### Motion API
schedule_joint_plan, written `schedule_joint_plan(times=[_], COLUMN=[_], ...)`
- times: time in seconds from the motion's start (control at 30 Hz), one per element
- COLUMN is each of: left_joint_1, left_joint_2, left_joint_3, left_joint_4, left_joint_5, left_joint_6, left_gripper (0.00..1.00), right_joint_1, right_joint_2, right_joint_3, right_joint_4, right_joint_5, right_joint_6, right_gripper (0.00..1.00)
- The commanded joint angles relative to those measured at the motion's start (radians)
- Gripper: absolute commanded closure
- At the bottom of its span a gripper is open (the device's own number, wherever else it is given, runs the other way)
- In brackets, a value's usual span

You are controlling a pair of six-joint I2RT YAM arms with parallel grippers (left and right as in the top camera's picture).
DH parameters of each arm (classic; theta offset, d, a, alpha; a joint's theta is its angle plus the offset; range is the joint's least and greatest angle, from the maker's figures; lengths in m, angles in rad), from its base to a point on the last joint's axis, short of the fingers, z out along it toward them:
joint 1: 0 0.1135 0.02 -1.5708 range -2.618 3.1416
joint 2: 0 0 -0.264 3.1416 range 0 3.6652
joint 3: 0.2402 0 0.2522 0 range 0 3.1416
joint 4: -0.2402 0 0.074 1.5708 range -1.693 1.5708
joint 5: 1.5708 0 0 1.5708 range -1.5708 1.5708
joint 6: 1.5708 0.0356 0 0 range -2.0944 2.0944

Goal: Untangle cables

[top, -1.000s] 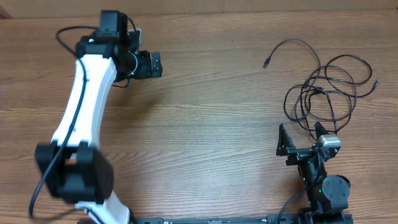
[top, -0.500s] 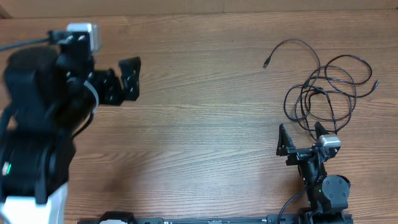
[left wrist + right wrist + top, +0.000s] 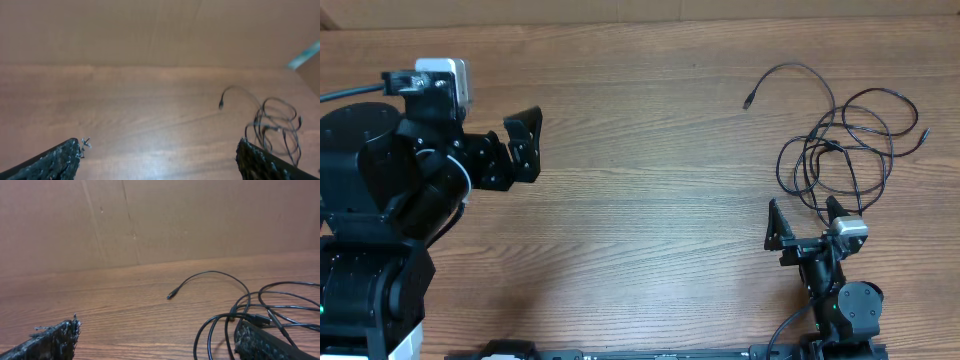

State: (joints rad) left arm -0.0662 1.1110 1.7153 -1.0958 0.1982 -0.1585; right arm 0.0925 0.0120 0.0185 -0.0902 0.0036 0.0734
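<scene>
Two wide-spread, empty pairs: left fingers [image 3: 527, 123] far from the cables [image 3: 828, 147], right fingers [image 3: 776, 226] beside them.

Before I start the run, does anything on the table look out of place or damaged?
Only the cables: a tangled heap of overlapping loops just ahead of the right gripper, one plug end straying left. Nothing looks broken.

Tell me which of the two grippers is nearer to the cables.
The right gripper: its open jaws sit just below the lowest loops of the cables, while the left gripper is far across the table.
</scene>
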Motion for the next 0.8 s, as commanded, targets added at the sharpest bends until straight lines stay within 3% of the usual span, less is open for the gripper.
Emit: schedule_joint_plan(times=[0.0, 0.2, 0.37, 0.47, 0.6, 0.77], left_joint_1=[-0.006, -0.006, -0.006, -0.006, -0.006, -0.006], left_joint_2=[-0.006, -0.009, -0.025, -0.054, -0.119, -0.235], left_joint_3=[0.001, -0.064, -0.242, -0.411, -0.673, -1.022], left_joint_4=[-0.034, -0.068, -0.061, 0.046, 0.311, 0.761], left_joint_5=[0.002, 0.003, 0.002, 0.002, 0.011, 0.011], left_joint_6=[-0.014, -0.014, -0.014, -0.014, -0.073, -0.137], left_gripper=[0.0, 0.01, 0.0, 0.0, 0.01, 0.01], right_joint_1=[0.003, 0.003, 0.003, 0.003, 0.003, 0.003], right_joint_2=[-0.009, -0.009, -0.009, -0.009, -0.009, -0.009], right_joint_3=[-0.011, -0.011, -0.011, -0.011, -0.011, -0.011], right_joint_4=[0.006, 0.006, 0.006, 0.006, 0.006, 0.006], right_joint_5=[-0.006, -0.006, -0.006, -0.006, -0.006, -0.006], right_joint_6=[-0.007, -0.007, -0.007, -0.007, -0.007, -0.007], right_gripper=[0.0, 0.0, 0.0, 0.0, 0.0, 0.0])
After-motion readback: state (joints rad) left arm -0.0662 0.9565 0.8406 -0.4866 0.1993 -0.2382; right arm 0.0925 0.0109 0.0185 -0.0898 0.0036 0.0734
